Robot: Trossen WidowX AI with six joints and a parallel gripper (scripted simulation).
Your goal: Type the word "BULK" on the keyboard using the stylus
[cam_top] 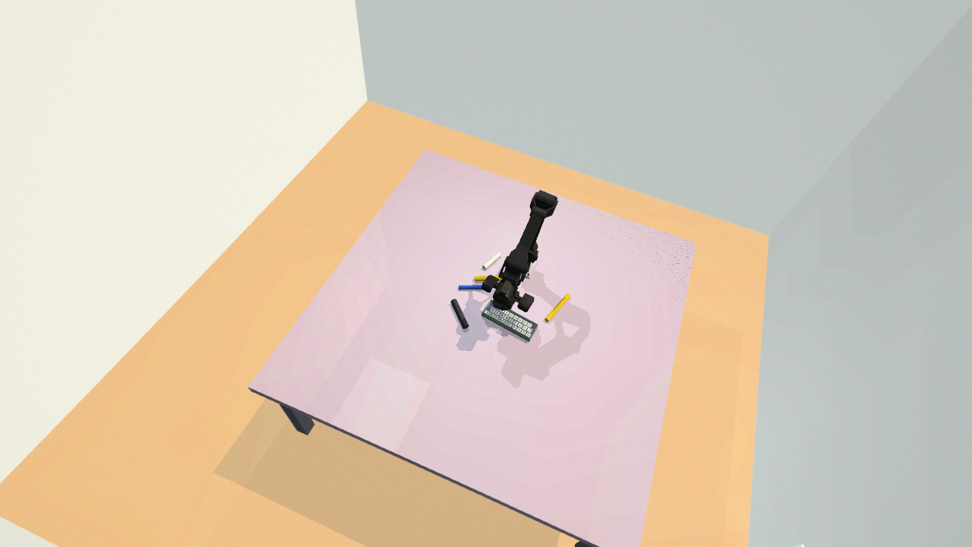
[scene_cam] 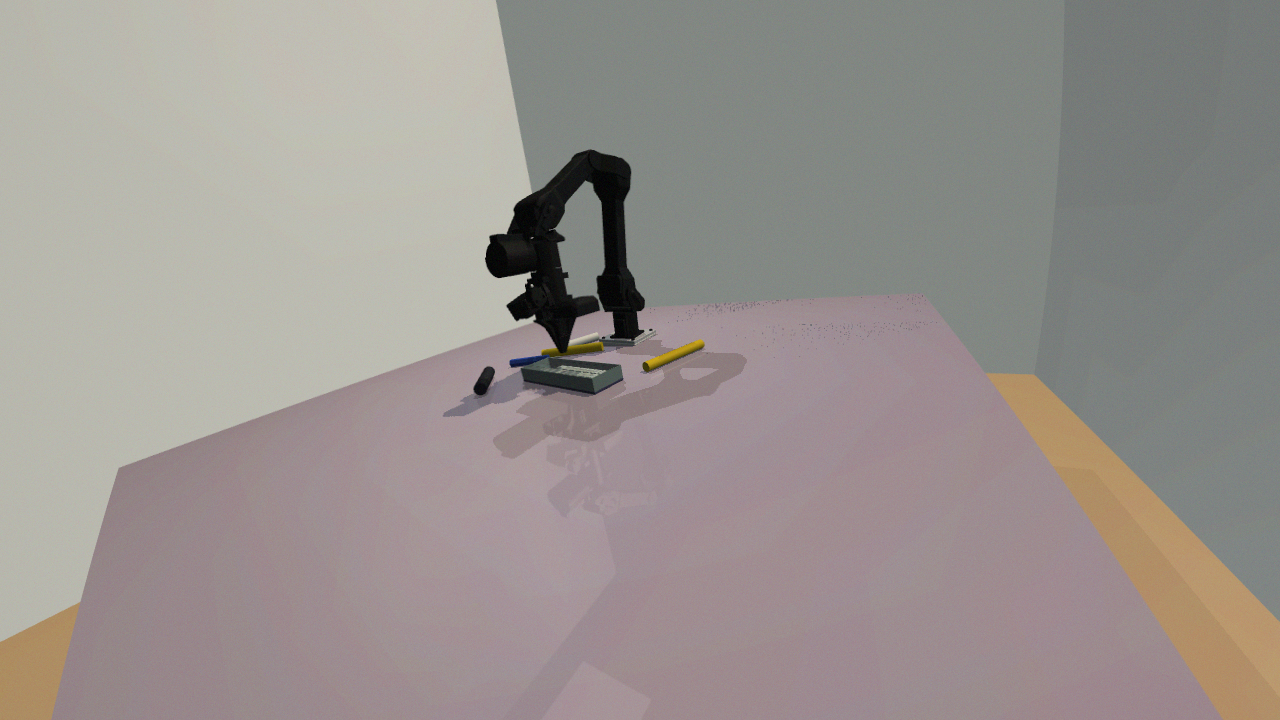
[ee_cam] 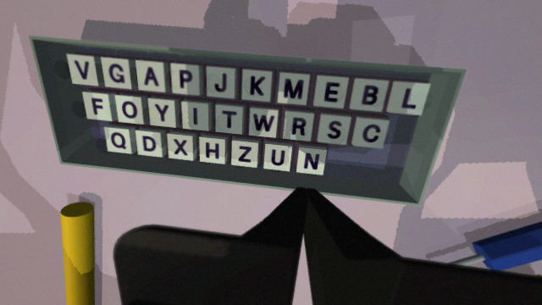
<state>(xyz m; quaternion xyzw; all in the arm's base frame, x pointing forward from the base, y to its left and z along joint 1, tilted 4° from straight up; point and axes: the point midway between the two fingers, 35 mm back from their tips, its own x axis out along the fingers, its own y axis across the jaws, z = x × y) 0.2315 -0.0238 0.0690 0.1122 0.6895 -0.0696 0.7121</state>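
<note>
The keyboard [cam_top: 505, 325] [scene_cam: 559, 377] [ee_cam: 408, 182] is a grey-green open tray with white letter keys. In the wrist view K [ee_cam: 257, 85], B [ee_cam: 369, 91] and L [ee_cam: 407, 96] are in the top row, and U [ee_cam: 277, 158] is in the bottom row. The blue stylus [cam_top: 468, 286] [scene_cam: 526, 361] [ee_cam: 517, 246], with a thin grey tip, lies on the desk beside the keyboard, partly hidden in every view. My gripper [scene_cam: 562, 350] [ee_cam: 304, 196] is shut and empty, pointing down above the keyboard's arm-side edge; the top view hides its fingertips.
One yellow stick [cam_top: 557, 307] [scene_cam: 673, 355] [ee_cam: 78, 254] lies off the keyboard's other end. Another yellow stick [cam_top: 480, 278] [scene_cam: 581, 349] lies beside the stylus, nearer the arm's base. A white stick [cam_top: 491, 260] [scene_cam: 586, 339] lies behind it. A black stick [cam_top: 459, 313] [scene_cam: 484, 380] lies left of the keyboard.
</note>
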